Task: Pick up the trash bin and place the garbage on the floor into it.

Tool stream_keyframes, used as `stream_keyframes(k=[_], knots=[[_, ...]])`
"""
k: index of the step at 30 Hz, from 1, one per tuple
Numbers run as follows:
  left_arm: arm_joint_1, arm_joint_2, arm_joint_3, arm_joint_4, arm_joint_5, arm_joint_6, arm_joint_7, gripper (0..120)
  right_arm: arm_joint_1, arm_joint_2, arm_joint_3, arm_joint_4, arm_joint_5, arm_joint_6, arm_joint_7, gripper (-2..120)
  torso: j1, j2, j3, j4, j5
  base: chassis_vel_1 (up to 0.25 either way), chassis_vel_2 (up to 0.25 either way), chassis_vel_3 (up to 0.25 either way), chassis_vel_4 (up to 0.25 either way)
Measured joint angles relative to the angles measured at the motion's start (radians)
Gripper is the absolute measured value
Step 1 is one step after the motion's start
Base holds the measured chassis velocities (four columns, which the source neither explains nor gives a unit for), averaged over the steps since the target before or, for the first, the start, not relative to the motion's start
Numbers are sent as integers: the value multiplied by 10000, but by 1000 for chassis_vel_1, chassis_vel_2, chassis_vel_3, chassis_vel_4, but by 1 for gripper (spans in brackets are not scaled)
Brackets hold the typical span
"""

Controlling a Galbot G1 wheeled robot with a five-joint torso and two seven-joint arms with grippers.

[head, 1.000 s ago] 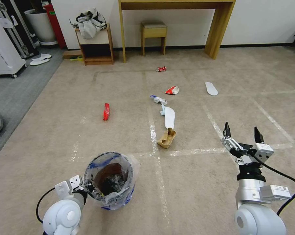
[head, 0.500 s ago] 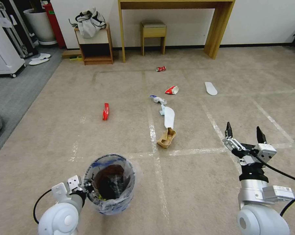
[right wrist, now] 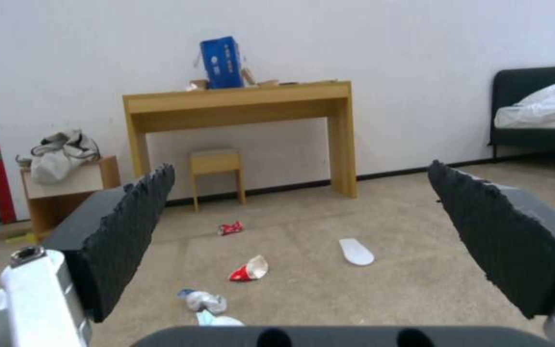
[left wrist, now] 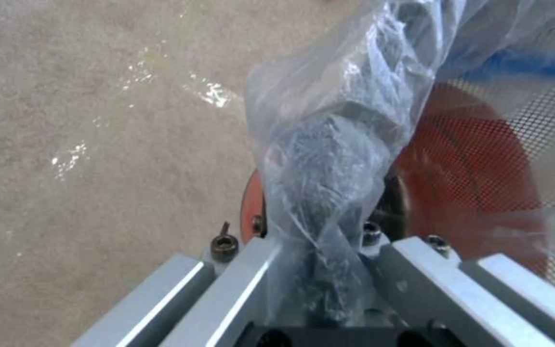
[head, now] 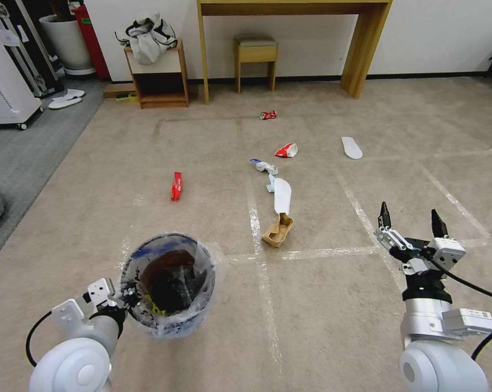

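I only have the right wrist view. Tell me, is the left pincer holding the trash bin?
Observer: Yes, the left pincer is shut on the trash bin at its rim, with the bag pinched in.
Operator: What litter is outside my frame?
Observer: A tan carton, on the floor by a tape line.
Operator: Anything else?
Observer: A red wrapper, lying alone off to the carton's left.
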Motion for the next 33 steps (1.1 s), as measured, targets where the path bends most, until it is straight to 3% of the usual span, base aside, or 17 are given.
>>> stream_keyframes(k=[8,25,33], knots=[[-59,-14,-257,-492,-707,-15,-401,0,94,-251,242,77,418,-217,130,100,0,0,0,0,-1,0,0,0,0],[-166,141,-468,-591,-1584,-28,-776,0,-86,-214,261,248,926,-342,249,100,-1,0,0,0,-1,0,0,0,0],[-279,162,-456,-563,-1612,-29,-801,0,18,-411,329,407,1361,-1361,617,100,0,0,0,0,0,0,0,0,0]])
